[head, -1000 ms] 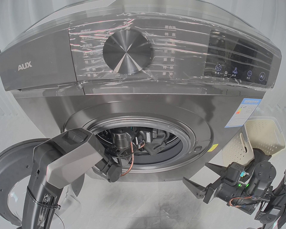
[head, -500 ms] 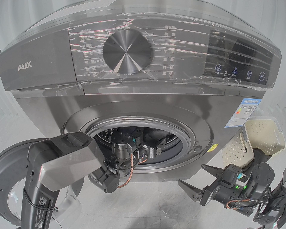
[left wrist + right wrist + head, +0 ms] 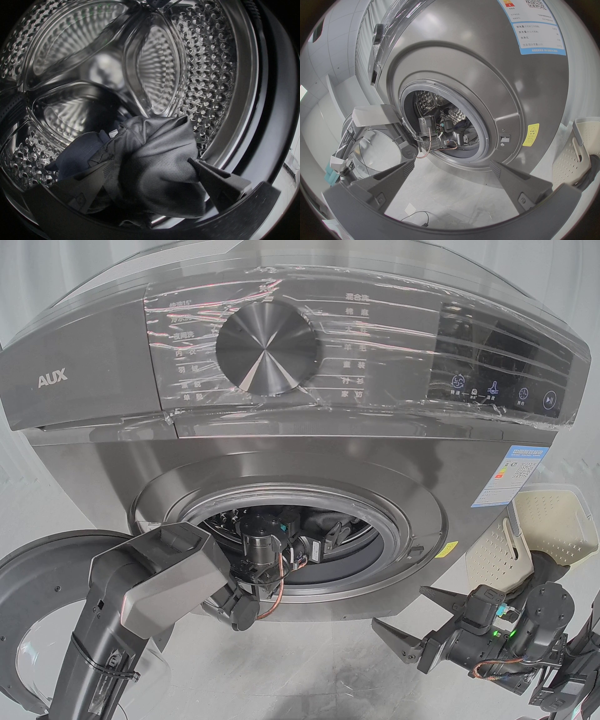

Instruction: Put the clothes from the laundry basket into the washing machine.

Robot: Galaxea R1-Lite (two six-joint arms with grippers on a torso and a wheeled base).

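Washing machine (image 3: 300, 452): front loader; its door (image 3: 37, 577) hangs open on the machine's left side.
Drum (image 3: 206, 62): dimpled steel, behind the machine's round opening.
Clothes: a dark grey garment (image 3: 162, 187) lies bunched on the drum floor, just inside the machine's opening. A navy piece (image 3: 78, 153) lies behind it, deeper in the machine.
Left claw (image 3: 149, 161): inside the machine. Its fingers are spread either side of the grey garment; the cloth brushes one fingertip but is not pinched.
Right claw (image 3: 400, 609): outside the machine, below and right of its opening; fingers spread, holding nothing.
Basket (image 3: 550, 521): cream and perforated, beside the machine's lower right corner. What it holds cannot be seen.
Handling (judged): the fabric looks thin, soft and light. It should drape and trail, and a hanging end may snag on the machine's door seal.
Grip (judged): pinch a raised fold at the top of a bunch, not a flat edge.
Stage (judged): this garment looks delivered.
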